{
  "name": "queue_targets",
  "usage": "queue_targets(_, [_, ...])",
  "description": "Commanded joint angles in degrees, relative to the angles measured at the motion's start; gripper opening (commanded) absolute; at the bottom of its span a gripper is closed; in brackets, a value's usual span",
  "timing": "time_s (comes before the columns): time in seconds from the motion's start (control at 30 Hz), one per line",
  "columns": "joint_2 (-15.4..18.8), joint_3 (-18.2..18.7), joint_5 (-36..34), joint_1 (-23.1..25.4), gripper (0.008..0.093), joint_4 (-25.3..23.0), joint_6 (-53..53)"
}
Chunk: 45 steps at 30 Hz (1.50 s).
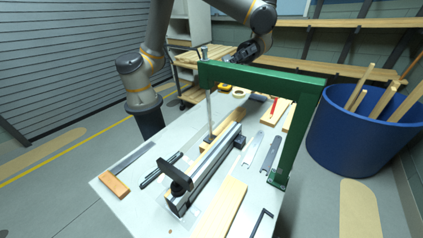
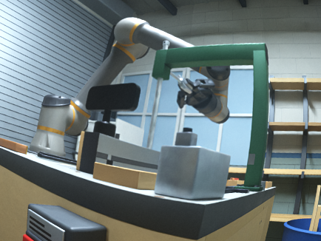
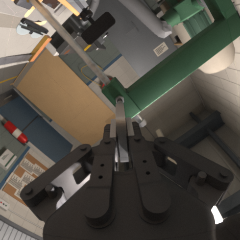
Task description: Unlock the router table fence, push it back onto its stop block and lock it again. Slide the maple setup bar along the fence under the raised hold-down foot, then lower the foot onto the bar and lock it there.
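Note:
The maple setup bar (image 1: 222, 126) lies flat along the aluminium fence (image 1: 207, 165) on the table. The dark hold-down foot (image 1: 210, 138) at the bottom of the steel rod (image 1: 208, 111) sits on the bar. The rod runs up through the end of the green frame arm (image 1: 260, 77). A small grey lock lever (image 3: 121, 127) sticks out from that end of the arm. The fence's black lock handle (image 1: 174, 174) stands at its near end. The stop block (image 1: 239, 142) sits behind the fence. My gripper (image 3: 120, 129) is up beside the arm and is closed on the lock lever.
The green frame's upright (image 1: 291, 139) stands at the table's right edge. Two flat wrenches (image 1: 261, 149), a square (image 1: 125, 170), boards (image 1: 222, 207) and a tape roll (image 1: 238, 93) lie on the table. A blue bin (image 1: 366, 130) of sticks stands to the right.

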Motion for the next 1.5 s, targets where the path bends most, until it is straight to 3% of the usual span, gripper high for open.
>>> queue_targets(0.0, [0.0, 0.0, 0.0, 0.0, 0.008, 0.0, -0.4])
queue_targets(1.47, [0.0, 0.0, 0.0, 0.0, 0.008, 0.0, -4.1])
